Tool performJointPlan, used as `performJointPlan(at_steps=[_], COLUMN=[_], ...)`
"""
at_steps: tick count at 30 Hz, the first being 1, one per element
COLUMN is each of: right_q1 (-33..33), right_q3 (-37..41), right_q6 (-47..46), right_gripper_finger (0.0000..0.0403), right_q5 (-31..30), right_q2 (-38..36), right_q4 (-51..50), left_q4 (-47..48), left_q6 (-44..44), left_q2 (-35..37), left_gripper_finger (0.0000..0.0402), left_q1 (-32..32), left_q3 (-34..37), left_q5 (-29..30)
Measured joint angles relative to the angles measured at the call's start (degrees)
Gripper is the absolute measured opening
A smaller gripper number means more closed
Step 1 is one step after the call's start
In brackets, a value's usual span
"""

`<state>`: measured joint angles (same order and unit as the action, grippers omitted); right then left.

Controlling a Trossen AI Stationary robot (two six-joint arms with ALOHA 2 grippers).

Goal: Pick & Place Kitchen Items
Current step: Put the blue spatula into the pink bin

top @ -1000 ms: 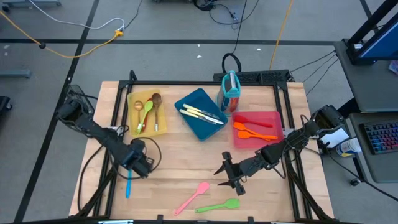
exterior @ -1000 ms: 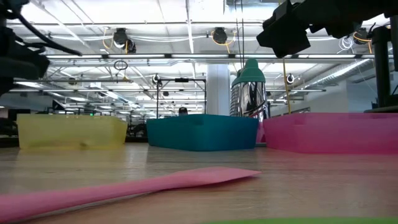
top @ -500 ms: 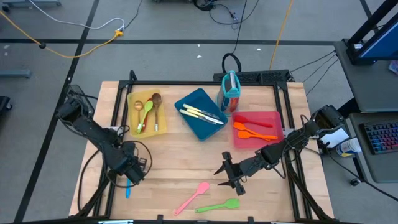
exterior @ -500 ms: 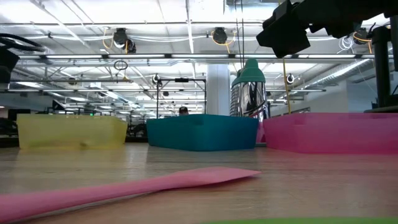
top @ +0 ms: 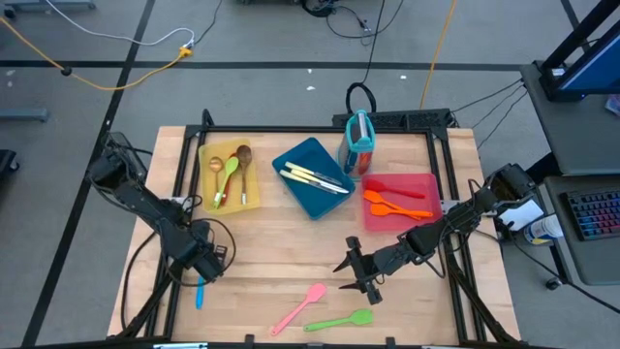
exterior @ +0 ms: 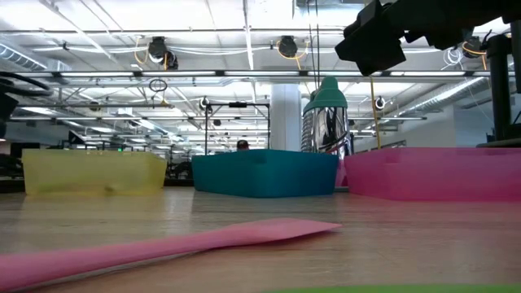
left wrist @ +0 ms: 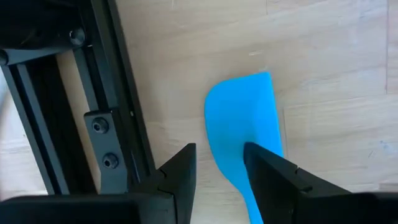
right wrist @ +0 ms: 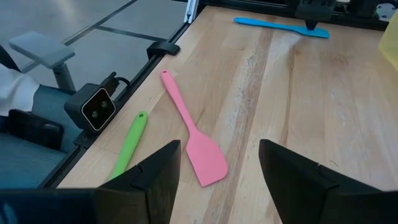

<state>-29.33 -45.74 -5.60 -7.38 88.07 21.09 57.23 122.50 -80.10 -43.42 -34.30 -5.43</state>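
I hold the left gripper parted astride the flat blue silicone spatula, positioned for pickup. The right gripper waits released above the pink spatula.

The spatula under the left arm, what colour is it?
Bright blue: the spatula shows best in the left wrist view.

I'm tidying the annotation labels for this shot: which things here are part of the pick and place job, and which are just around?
Part of the job:
- blue spatula under the left gripper
- pink spatula
- green spatula
- orange utensils in the red tray
- right gripper

Just around:
- teal holder
- small camera at the table edge
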Motion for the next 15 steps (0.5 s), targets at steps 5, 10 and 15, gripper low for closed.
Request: performJointPlan(at_steps=[5,10,15], right_q1=[0.07,0.11,0.1], right_q3=[0.02,0.02,0.02], right_q6=[0.71,0.71,0.71], right_gripper_finger=[0.021,0.021,0.021], right_q5=[0.0,0.0,0.0], right_q2=[0.0,0.0,0.0], right_q4=[0.13,0.1,0.3], left_q4=[-0.11,-0.32,-0.5], left_q6=[-0.05,0.59,-0.78], left_q2=[1.97,2.84,2.84], left_gripper_finger=[0.0145,0.0145,0.0145], left_q1=[-0.13,-0.11,-0.11], left_q3=[-0.81,-0.75,-0.75], left_q5=[1.68,2.51,2.73])
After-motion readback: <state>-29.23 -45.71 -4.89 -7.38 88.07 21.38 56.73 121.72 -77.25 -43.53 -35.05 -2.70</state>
